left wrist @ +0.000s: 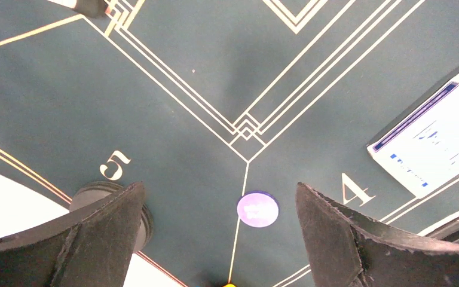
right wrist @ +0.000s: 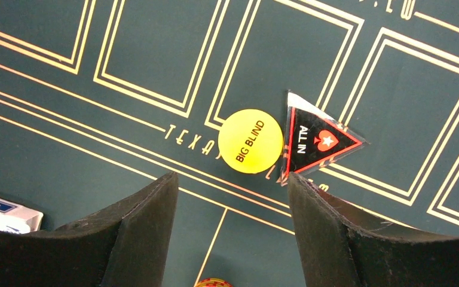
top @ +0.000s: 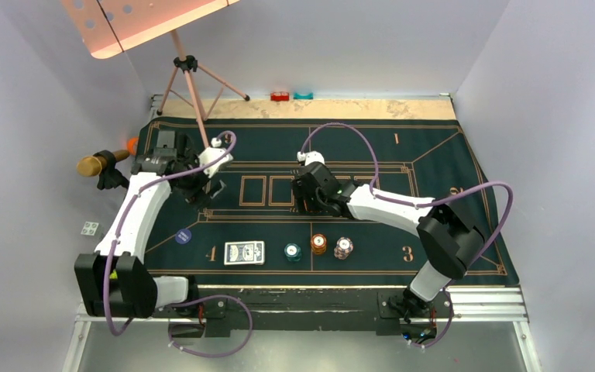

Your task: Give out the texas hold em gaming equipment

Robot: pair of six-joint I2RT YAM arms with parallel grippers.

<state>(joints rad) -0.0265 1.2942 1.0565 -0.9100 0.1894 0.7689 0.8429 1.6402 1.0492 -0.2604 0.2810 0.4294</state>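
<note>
Count: 1 card deck [top: 245,253], 3 chip stacks, 2 flat discs, 1 triangle marker.
- Deck: blue-and-white back, face down, by the printed "4".
- Chips in a row right of the deck: teal stack [top: 293,251] nearest, then orange stack [top: 319,244], then white-red stack [top: 344,248]. All are striped and stand apart.
- Blue disc [top: 184,236] is left of the deck, on a gold line.
- Yellow disc [right wrist: 250,141], marked "BIG BLIND", and the triangle marker [right wrist: 314,141], black with a red edge and marked "ALL IN", are beyond the deck toward the card boxes. They sit just beside each other, under the right arm in the top view.

All of it lies on the green felt mat [top: 434,155] with gold lines, on a tan surface [top: 403,108]. Pale grey walls all round. 2 small blocks, red block [top: 280,96] and teal block [top: 303,95], sit well beyond the deck at the far edge. Tripod stand [top: 190,85] is far-left of the deck.

Left pincer [left wrist: 221,239]: spread wide, nothing in it, over the blue disc. Right pincer [right wrist: 230,203]: spread partway, nothing in it, near the yellow disc.
</note>
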